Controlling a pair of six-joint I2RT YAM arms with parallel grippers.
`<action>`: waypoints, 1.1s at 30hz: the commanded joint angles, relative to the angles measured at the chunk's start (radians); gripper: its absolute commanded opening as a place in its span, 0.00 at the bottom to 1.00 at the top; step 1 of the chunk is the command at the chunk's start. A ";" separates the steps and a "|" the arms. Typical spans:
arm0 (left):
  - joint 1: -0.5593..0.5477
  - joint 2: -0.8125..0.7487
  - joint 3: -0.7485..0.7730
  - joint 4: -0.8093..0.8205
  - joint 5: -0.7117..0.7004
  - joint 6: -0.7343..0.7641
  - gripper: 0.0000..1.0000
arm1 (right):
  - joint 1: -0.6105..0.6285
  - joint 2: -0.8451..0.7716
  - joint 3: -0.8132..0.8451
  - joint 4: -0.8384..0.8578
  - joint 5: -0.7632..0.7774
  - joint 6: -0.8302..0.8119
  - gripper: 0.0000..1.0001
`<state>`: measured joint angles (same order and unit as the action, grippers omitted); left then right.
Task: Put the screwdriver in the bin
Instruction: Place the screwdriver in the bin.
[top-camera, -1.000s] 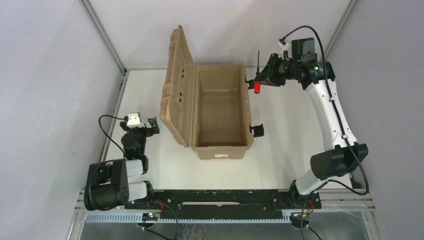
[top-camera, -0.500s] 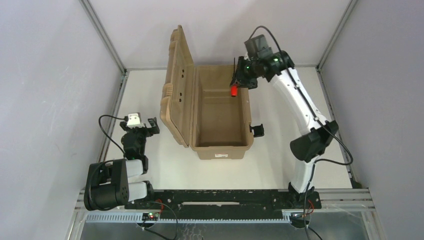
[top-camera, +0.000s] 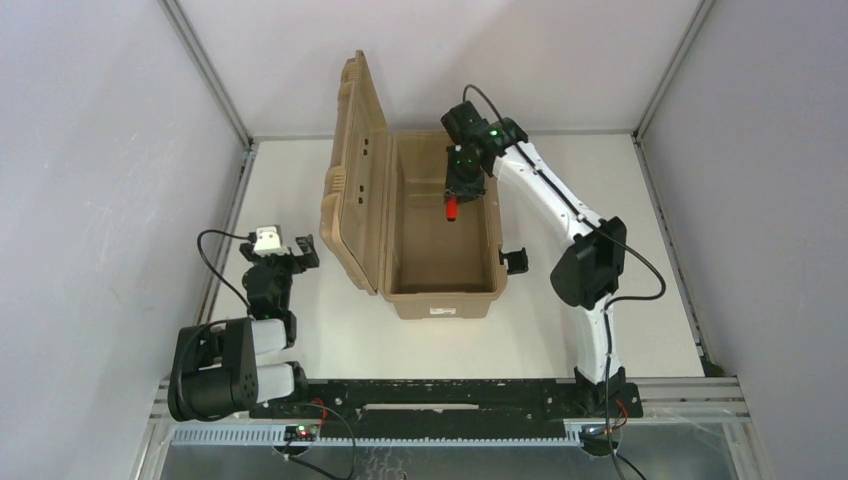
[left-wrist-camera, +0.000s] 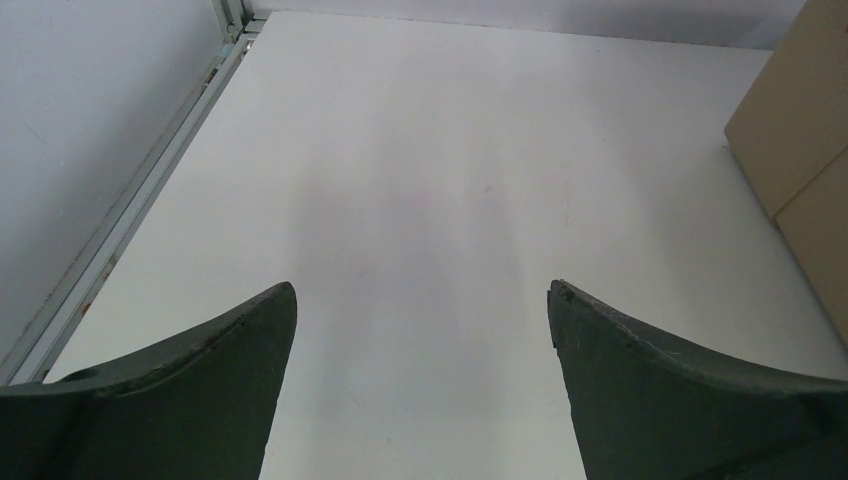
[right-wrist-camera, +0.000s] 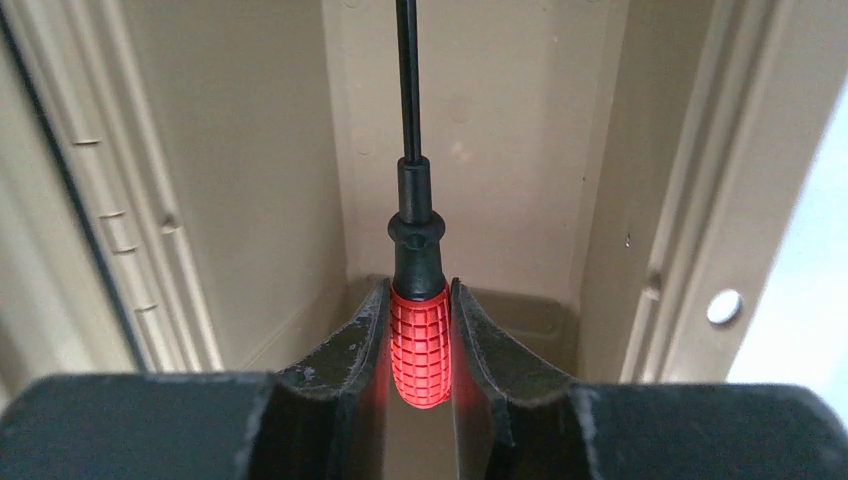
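Note:
The bin is a tan case standing open in the middle of the table, its ribbed lid up on the left side. My right gripper is shut on the screwdriver and holds it over the far part of the bin's inside. In the right wrist view the fingers clamp the red gridded handle, and the thin dark shaft points away toward the bin's inner walls. My left gripper rests low at the left of the bin, open and empty.
Two black latches hang on the bin's right long side. A metal rail borders the table's left edge; it also shows in the left wrist view. The bin's tan corner sits at the right of the left wrist view.
My right arm has swung left from beside the bin's far right corner, carrying the screwdriver over the rim to above the bin's inside. The left arm has not moved.

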<state>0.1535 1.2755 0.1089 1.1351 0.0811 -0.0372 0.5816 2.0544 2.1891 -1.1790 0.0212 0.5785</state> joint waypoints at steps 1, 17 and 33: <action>-0.005 -0.011 0.038 0.023 -0.007 -0.001 1.00 | 0.022 0.033 -0.041 0.054 0.019 0.006 0.00; -0.006 -0.011 0.038 0.023 -0.007 -0.002 1.00 | 0.044 0.212 -0.107 0.145 0.054 0.007 0.00; -0.005 -0.011 0.039 0.023 -0.007 -0.001 1.00 | 0.044 0.294 -0.155 0.226 0.030 0.024 0.00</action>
<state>0.1532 1.2755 0.1089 1.1351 0.0811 -0.0372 0.6174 2.3253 2.0342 -0.9890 0.0616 0.5838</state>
